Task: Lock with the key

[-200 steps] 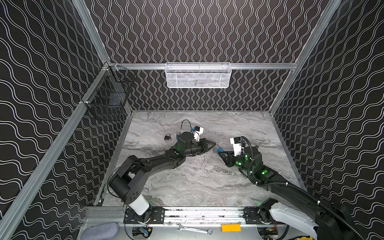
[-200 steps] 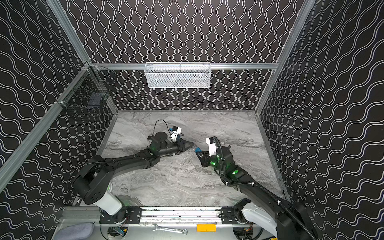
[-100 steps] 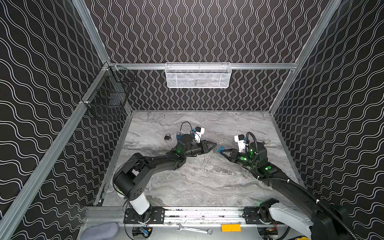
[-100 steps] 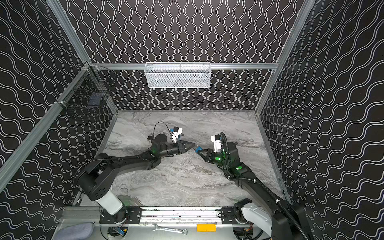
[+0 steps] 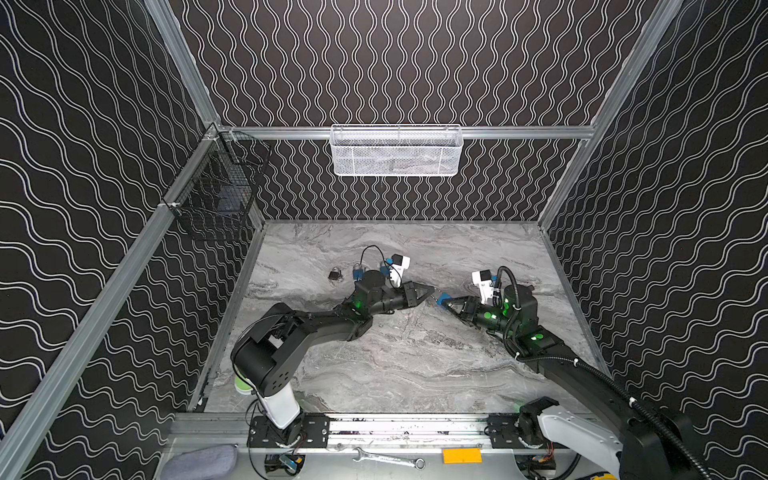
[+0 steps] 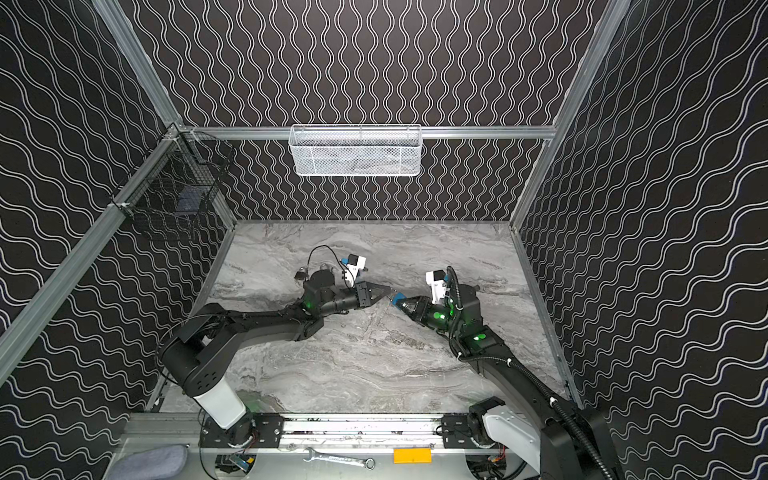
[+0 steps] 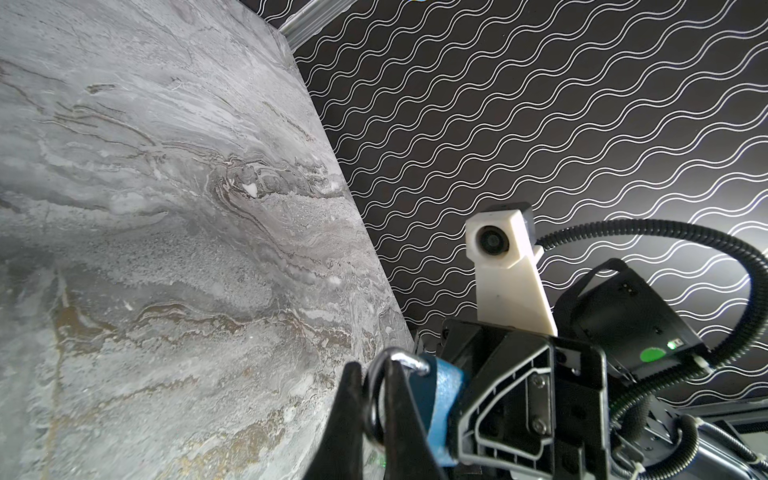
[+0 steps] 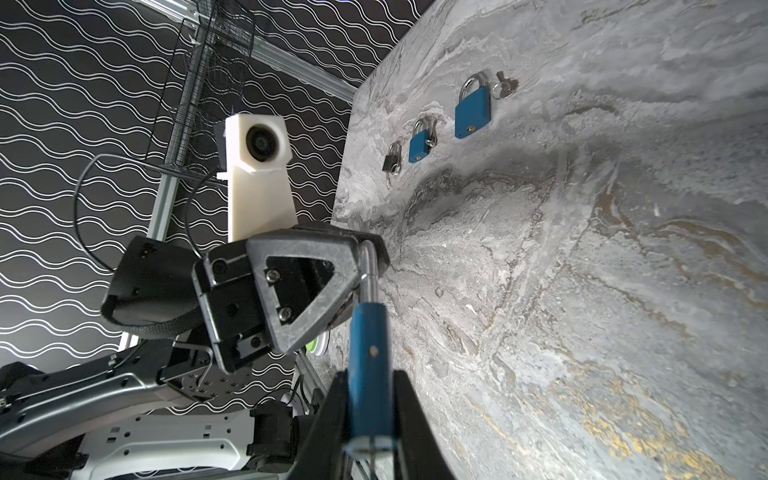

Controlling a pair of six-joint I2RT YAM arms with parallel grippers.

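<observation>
Holding blue padlock (image 5: 443, 297) aloft over table (image 5: 407, 374) middle: clamped by its body in right gripper (image 5: 451, 302) from 4 o'clock, pinched by its shackle (image 8: 367, 266) in shut left gripper (image 5: 430, 290) from 9. Seemingly pressing shackle home; next needs key (image 8: 505, 88), maybe lying by spare padlocks (image 8: 472, 110) at 10 o'clock.

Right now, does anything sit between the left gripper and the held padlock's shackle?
Nothing visible: the left gripper is shut on the shackle, while the right gripper clamps the blue padlock body.
</observation>
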